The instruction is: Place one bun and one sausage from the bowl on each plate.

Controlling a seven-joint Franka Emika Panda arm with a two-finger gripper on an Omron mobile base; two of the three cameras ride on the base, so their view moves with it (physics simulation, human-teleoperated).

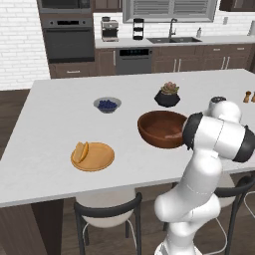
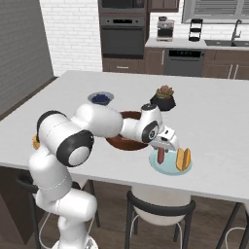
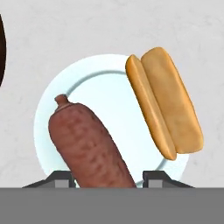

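Gripper (image 3: 107,177) pinching the sausage (image 3: 89,146) above the teal plate (image 3: 109,96): set it clear of the bun (image 3: 164,103) at two o'clock.

Two base cams behind arm, facing fwd/down, sharing island counter (image 1: 60,99), hand cam close above teal plate (image 3: 109,83)

Pale teal plate (image 3: 92,83) under the hand, almost white at its centre. On it a mottled reddish-brown sausage (image 3: 89,148) and a golden-tan bun (image 3: 168,105), darker orange along its split. Over on the white, faintly speckled counter (image 1: 60,104): the dark reddish-brown wooden bowl (image 1: 162,128), a tan-orange plate (image 1: 94,157) with another golden bun (image 1: 80,152), dark blue berries (image 1: 105,104) in a small grey bowl (image 1: 107,105).
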